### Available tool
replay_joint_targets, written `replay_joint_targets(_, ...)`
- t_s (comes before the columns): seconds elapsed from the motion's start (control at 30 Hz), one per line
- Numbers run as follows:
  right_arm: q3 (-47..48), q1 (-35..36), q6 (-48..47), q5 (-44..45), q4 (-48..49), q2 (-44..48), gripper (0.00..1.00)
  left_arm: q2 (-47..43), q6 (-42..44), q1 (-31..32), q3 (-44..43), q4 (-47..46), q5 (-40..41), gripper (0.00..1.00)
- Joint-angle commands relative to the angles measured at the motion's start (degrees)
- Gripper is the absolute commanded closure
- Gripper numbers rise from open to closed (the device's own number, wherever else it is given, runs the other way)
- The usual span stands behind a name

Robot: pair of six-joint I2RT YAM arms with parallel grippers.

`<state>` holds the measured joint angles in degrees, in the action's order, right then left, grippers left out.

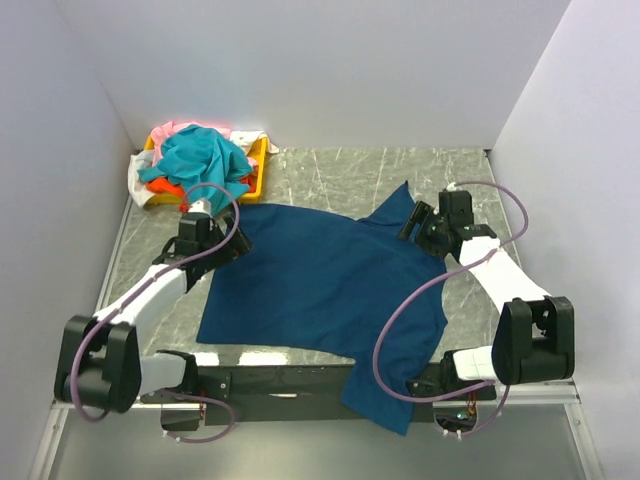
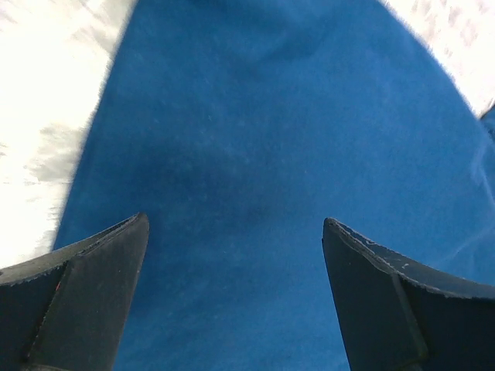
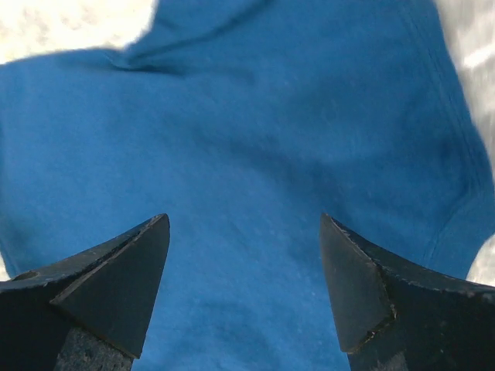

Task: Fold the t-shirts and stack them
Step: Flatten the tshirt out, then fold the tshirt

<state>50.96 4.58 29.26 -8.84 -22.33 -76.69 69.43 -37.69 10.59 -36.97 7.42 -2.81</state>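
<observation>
A large navy blue t-shirt point(image 1: 320, 285) lies spread on the table, its lower right part hanging over the near edge. My left gripper point(image 1: 232, 238) is open above the shirt's far left corner; in the left wrist view point(image 2: 235, 224) blue cloth point(image 2: 271, 139) fills the gap between the fingers. My right gripper point(image 1: 412, 228) is open above the shirt's far right part near a sleeve; in the right wrist view point(image 3: 244, 220) only blue cloth point(image 3: 255, 131) lies between the fingers. A teal shirt point(image 1: 205, 160) tops a pile with orange point(image 1: 165, 187), pink point(image 1: 175, 128) and white point(image 1: 137, 172) shirts.
The pile sits in a shallow yellow tray point(image 1: 258, 170) at the far left corner. White walls close the table on the left, back and right. Grey marbled tabletop point(image 1: 330, 175) shows behind the navy shirt. A dark bar point(image 1: 290, 380) runs along the near edge.
</observation>
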Motion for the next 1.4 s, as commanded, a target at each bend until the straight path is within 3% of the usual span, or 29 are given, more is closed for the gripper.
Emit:
replay_joint_targets(0.0,-1.0,0.0,2.7,1.4,0.6,1.2,0.16,2.9,-1.6,0.0,1.1,-6.7,-6.0,0.01)
replay_joint_targets(0.27,-1.6,-0.5,1.6,3.0,0.8,-6.2,0.15,8.2,-3.2,0.1,-0.6,-8.8,-4.1,0.01)
replay_joint_targets(0.4,-2.7,-0.9,3.4,1.5,5.3,-8.3,0.15,13.5,-3.7,-0.3,-0.8,-10.8,-4.0,0.01)
replay_joint_targets(0.6,0.8,-1.4,3.4,1.7,5.8,-17.3,0.15,18.7,-5.2,-0.8,-0.1,-16.0,-4.3,0.00)
replay_joint_targets(0.7,3.0,-1.7,3.1,1.4,4.5,-20.4,0.20,19.4,-4.9,-1.1,-0.3,-16.6,-2.3,0.01)
replay_joint_targets(0.9,11.5,-1.7,1.2,3.8,-2.4,-24.5,0.21,22.8,-5.8,-1.3,-3.4,-14.5,1.3,0.01)
replay_joint_targets(1.37,41.7,-3.0,1.4,5.7,-22.9,-43.7,0.22,39.5,-4.1,-2.2,-26.0,-1.8,0.5,0.01)
